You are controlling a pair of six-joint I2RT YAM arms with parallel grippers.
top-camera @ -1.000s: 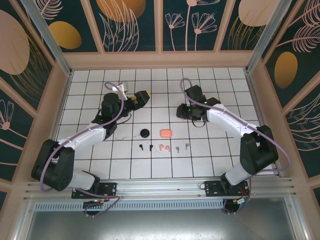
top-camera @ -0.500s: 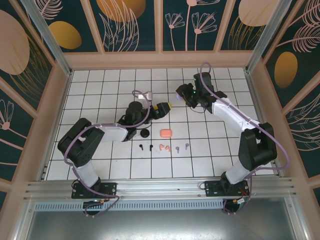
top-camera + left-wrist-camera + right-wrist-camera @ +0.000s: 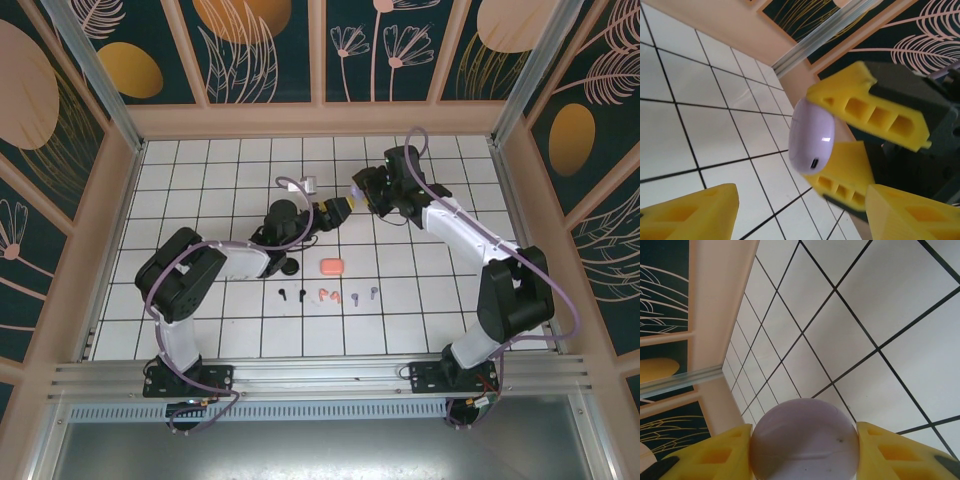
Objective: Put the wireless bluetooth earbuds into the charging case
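The six earbuds (image 3: 303, 294) lie loose on the worktop (image 3: 190, 190) in a short row on the near side. From the left I read two black, two coral-pink (image 3: 322, 294) and two lavender (image 3: 373, 292), and none of them sits in a case. Just behind the row are a coral-pink case (image 3: 332, 265) and, to its left, a black case (image 3: 290, 266), both resting on the tiles. My left arm passes close by the black one.

The lavender charging case (image 3: 805, 442) is up off the tiles, further back near the middle. My right end effector (image 3: 362, 192) is clamped on it. In the right wrist view the rounded shell is wedged between the two yellow fingers (image 3: 710, 457) and touches both. From the left wrist camera I see the same case side-on, a smooth pebble that looks shut, with a small port facing me.

My left end effector (image 3: 338, 210) points at that case and sits just beside it in the overhead view. Its jaws stand apart and hold nothing: its own fingertips (image 3: 690, 215) sit at the two lower corners of the left wrist view with a wide gap between them. I cannot tell whether the case has come in between them.
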